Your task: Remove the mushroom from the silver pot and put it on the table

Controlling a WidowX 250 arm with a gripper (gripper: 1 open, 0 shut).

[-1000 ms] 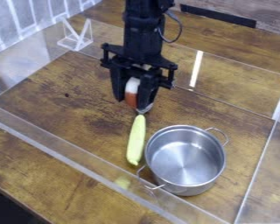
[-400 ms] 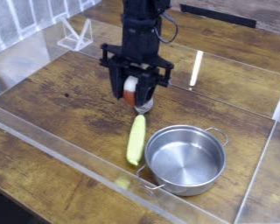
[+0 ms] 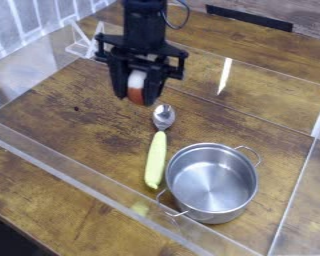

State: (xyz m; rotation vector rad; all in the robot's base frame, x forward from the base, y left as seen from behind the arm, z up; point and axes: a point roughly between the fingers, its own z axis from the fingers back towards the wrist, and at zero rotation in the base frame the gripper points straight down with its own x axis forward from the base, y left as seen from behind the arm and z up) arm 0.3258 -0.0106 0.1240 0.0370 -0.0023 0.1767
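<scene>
Acrylic wall (image 3: pixel 69 180) runs across the nearest part of the view, fencing the front edge of the table (image 3: pixel 69 125), whose dark wood planks show their grain. Just behind it, at about five o'clock in the view, we see the silver pot (image 3: pixel 212 180) standing upright on the planks; its shiny inside holds nothing, and its two small loop handles sit at two-to-eight across the rim, one near the front wall and one toward the back.

Just beside the pot, at its nine o'clock, lies the yellow-handled spoon (image 3: pixel 156 150), handle toward us and its metal bowl pointing to twelve o'clock. We cannot tell whether the handle touches the pot's wall.

Farther back, at eleven o'clock from the spoon's bowl, the gripper (image 3: pixel 136 88) hangs from the black arm, pointing straight down and raised clear of the planks. Its jaws are partly closed around the mushroom (image 3: pixel 136 86), which we see as a white stem with a reddish cap at the bottom, held between the fingers above the tabletop and well apart from the pot.
</scene>
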